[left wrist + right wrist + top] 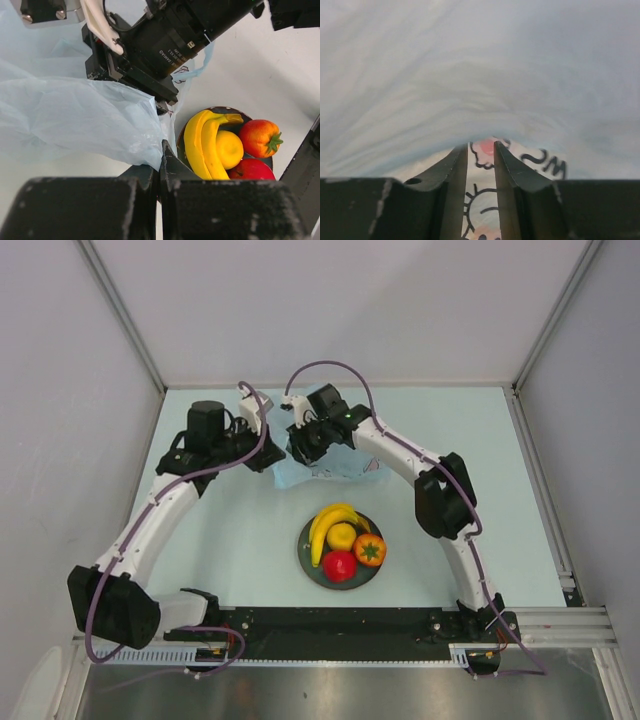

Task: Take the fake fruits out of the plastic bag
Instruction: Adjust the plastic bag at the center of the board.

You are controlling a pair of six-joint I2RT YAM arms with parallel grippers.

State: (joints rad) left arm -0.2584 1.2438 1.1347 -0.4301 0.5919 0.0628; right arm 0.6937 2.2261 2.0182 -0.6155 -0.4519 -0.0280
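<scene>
The light-blue plastic bag (345,468) lies crumpled behind the plate, under both grippers. My left gripper (268,455) is shut on the bag's edge (75,115), its jaws pinched together in the left wrist view (160,152). My right gripper (303,447) points down into the bag. Its jaws (480,147) stand a narrow gap apart, tips under a fold of film (480,65), the printed cartoon panel behind them. The banana bunch (330,520), yellow round fruit (342,535), red apple (339,565) and orange fruit (370,550) lie on the plate. The dark purple ball is out of view.
The dark teal plate (305,558) sits mid-table in front of the bag, also in the left wrist view (220,110). The right arm's black wrist (165,45) is close above the bag. Grey walls enclose the table on three sides.
</scene>
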